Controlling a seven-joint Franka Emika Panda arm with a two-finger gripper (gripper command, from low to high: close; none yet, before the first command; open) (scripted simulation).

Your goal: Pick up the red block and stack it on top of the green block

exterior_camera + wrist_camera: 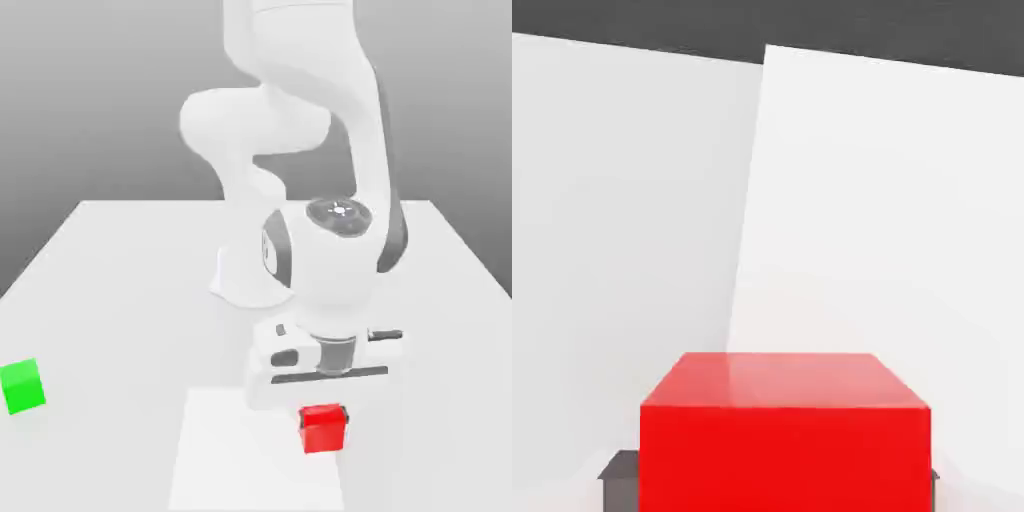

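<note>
The red block (323, 428) sits on the white table near the front, on a paler square patch. My gripper (323, 418) hangs straight over it, its dark fingertips pressed against the cube's two sides, shut on it. In the hand view the red block (784, 440) looms close, with a dark fingertip (618, 468) showing at its side. The green block (22, 387) rests alone on the table far off at the exterior view's left, well apart from the gripper.
The arm's white base (245, 280) stands on the table behind the gripper. A paler square patch (240, 460) marks the tabletop under the red block. The table's far edge (150, 203) runs across the back.
</note>
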